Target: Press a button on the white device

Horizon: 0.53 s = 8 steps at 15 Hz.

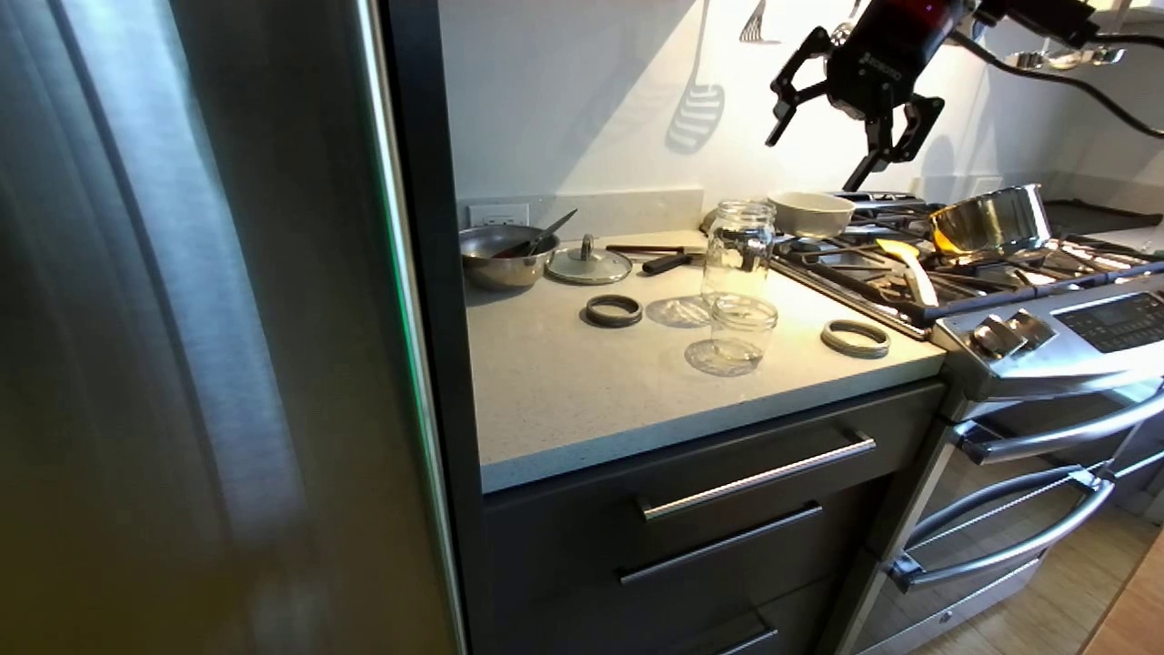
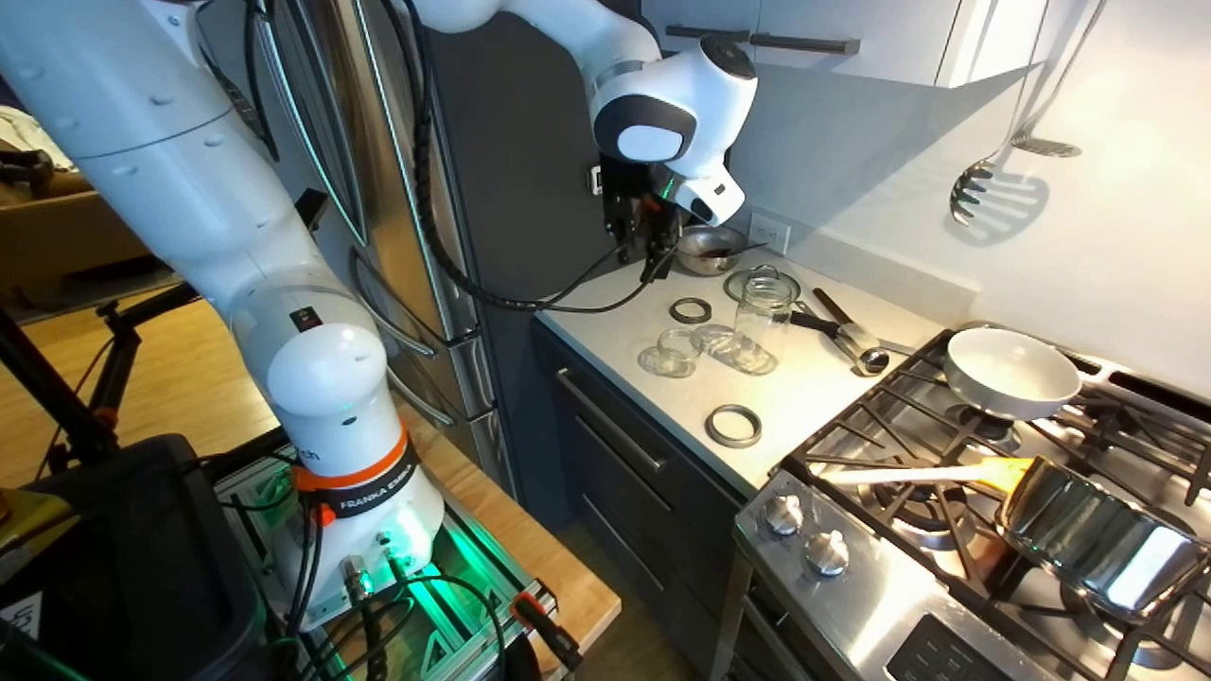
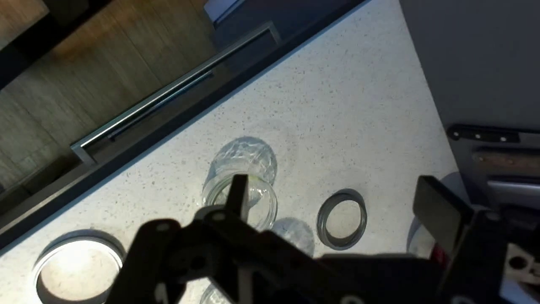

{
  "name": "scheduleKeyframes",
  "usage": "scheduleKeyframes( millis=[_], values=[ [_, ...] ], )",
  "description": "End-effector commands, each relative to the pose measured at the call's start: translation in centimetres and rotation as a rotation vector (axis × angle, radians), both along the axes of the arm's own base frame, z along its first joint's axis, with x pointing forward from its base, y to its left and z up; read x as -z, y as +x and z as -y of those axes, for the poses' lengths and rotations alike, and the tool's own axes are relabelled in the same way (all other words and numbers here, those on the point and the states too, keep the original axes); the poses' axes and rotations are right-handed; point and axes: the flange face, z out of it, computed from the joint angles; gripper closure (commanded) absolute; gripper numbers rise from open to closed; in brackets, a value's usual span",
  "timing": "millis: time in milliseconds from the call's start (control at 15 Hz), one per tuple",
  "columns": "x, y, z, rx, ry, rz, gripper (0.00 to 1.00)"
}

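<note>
My gripper [image 1: 812, 165] is spread wide, nothing held, hanging in the air over the counter [image 1: 564, 391]. Small jar [image 1: 744, 335] near the front edge; a ring [image 1: 857, 351] by the front corner beside the stove [image 1: 1064, 359]. White device: can't place it.

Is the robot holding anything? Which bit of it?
Nothing is held: the gripper is open, its fingers wide apart with nothing gripped between them.
</note>
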Motion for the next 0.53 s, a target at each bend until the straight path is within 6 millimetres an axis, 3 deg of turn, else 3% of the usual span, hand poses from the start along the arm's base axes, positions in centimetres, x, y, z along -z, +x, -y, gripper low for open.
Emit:
scheduleKeyframes(
  millis=[0,467],
  values=[
    [0.22,0.39,0.02,0.002,0.007,-0.012,0.0],
    [0.9,1.11,0.77,0.062,0.038,-0.02,0.0]
  ],
)
